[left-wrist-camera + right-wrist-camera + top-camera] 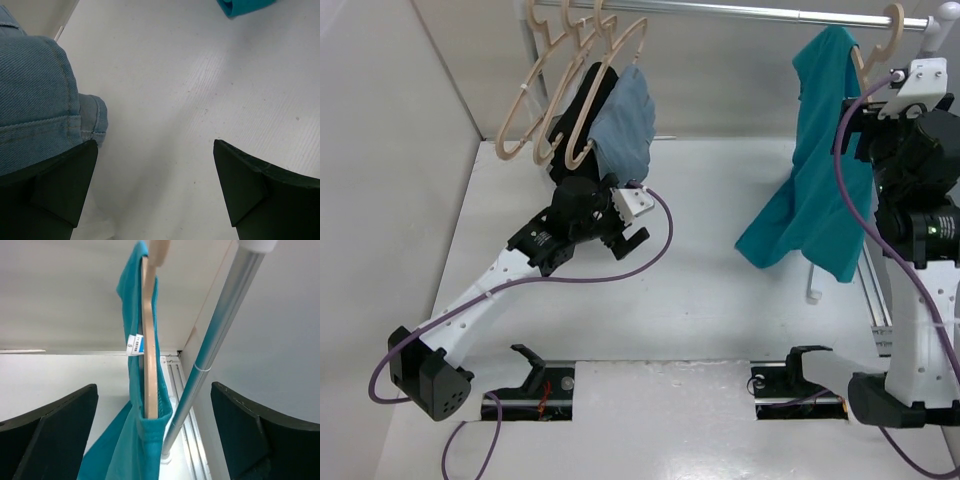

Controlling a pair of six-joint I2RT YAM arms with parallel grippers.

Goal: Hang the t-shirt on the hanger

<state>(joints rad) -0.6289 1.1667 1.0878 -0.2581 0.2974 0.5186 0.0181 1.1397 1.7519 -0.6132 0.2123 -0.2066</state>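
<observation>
The teal t-shirt hangs from the beige hanger on the rail at the right, and its lower part hangs above the table. In the right wrist view the hanger's arm runs inside the shirt's neck, beside the white label. My right gripper is open, with one finger on each side of the hanger and shirt and not touching them; it is raised next to the shirt. My left gripper is open and empty above the table. A corner of the shirt shows in the left wrist view.
Three spare beige hangers hang at the rail's left end with a grey-blue denim garment and a black garment. The denim lies by my left finger. The rail's pole stands close on the right.
</observation>
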